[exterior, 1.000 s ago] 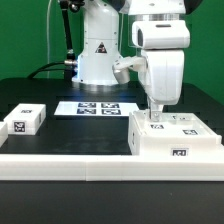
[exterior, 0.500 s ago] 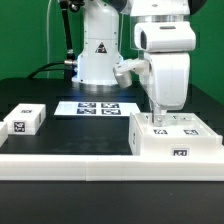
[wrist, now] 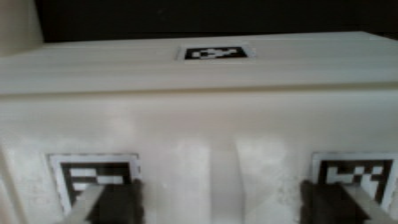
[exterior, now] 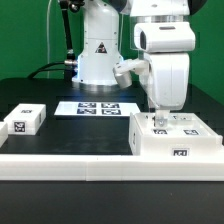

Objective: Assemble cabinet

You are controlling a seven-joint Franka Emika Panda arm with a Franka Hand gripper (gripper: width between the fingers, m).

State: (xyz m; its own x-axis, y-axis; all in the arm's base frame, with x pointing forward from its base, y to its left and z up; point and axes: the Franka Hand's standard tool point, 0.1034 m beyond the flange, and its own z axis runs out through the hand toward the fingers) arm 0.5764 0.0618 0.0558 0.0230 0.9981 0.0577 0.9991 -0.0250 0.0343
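White smooth plastic box (exterior: pixel 150 148), blocky, square black-and-white tags (wrist: pixel 214 53), pincer (exterior: pixel 157 121) partly open above its top, clasping nothing.

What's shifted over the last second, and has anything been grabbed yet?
The tool has eased down a little toward the top of the large white box, drifting slightly to the exterior view's right. Its fingers are apart in the wrist view; the box has just been let go. The box shifted slightly; the small white block and the marker board stayed put.
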